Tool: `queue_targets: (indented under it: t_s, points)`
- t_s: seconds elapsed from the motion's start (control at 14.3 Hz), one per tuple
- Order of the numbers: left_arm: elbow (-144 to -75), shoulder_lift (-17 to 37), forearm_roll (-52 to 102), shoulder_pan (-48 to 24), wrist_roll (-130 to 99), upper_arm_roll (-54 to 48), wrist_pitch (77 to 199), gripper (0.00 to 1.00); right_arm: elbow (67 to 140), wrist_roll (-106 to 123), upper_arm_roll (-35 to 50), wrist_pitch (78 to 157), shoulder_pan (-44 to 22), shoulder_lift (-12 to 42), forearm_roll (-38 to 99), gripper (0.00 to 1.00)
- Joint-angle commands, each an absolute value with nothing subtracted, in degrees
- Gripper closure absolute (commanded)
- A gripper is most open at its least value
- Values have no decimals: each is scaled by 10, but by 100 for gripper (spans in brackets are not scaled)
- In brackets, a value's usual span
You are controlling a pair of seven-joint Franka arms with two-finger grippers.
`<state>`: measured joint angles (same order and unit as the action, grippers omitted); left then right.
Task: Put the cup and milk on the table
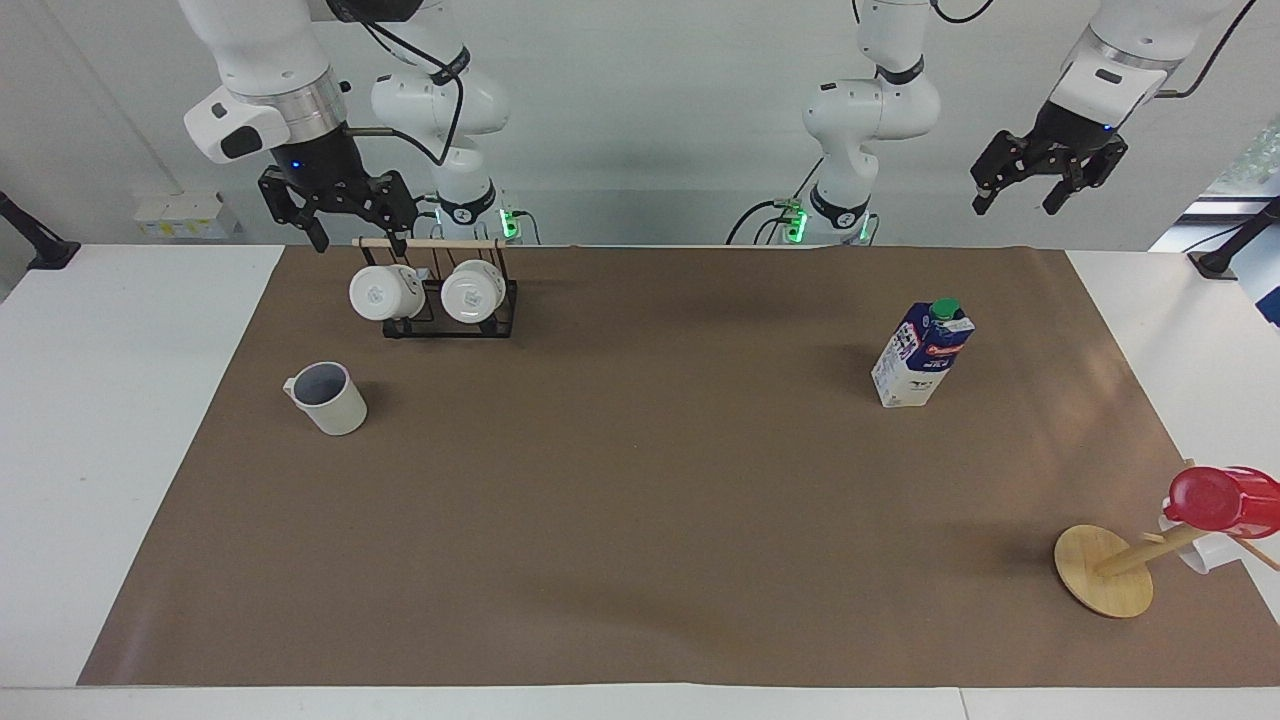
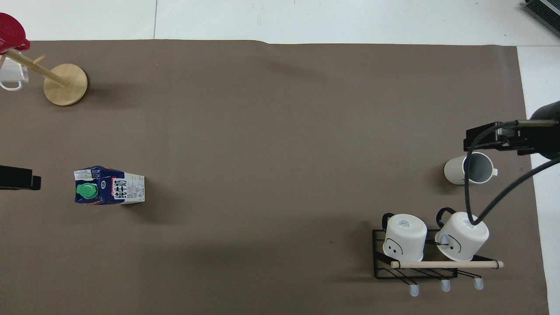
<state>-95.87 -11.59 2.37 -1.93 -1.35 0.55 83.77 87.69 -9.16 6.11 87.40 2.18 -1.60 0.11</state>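
Note:
The cream-white cup (image 1: 330,398) (image 2: 470,169) stands upright on the brown paper of the table (image 1: 640,520), toward the right arm's end. At the left arm's end, the blue-and-white milk (image 1: 922,355) (image 2: 109,191) carton stands upright with its green cap on top. My right gripper (image 1: 358,238) hangs open and empty in the air above the cup. High over the left arm's end of the table, my left gripper (image 1: 1015,203) is open and holds nothing, well clear of the milk.
A black wire rack (image 1: 450,312) with a wooden bar holds two white mugs, nearer to the robots than the cup. A round wooden disc with a peg (image 1: 1103,570) carries a glossy red cup (image 1: 1222,500) at the left arm's end.

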Motion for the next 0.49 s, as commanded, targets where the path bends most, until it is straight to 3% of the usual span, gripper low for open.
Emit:
queue_targets:
  t_s: [0.0,0.42]
  points:
    - [-947,-114,12,-21,-12,7,825,0,880,-98,61,874,27,-21,10,0]
    - [-947,-114,12,-21,-12,7,825,0,882,-94,61,881,27,-22,8,0]
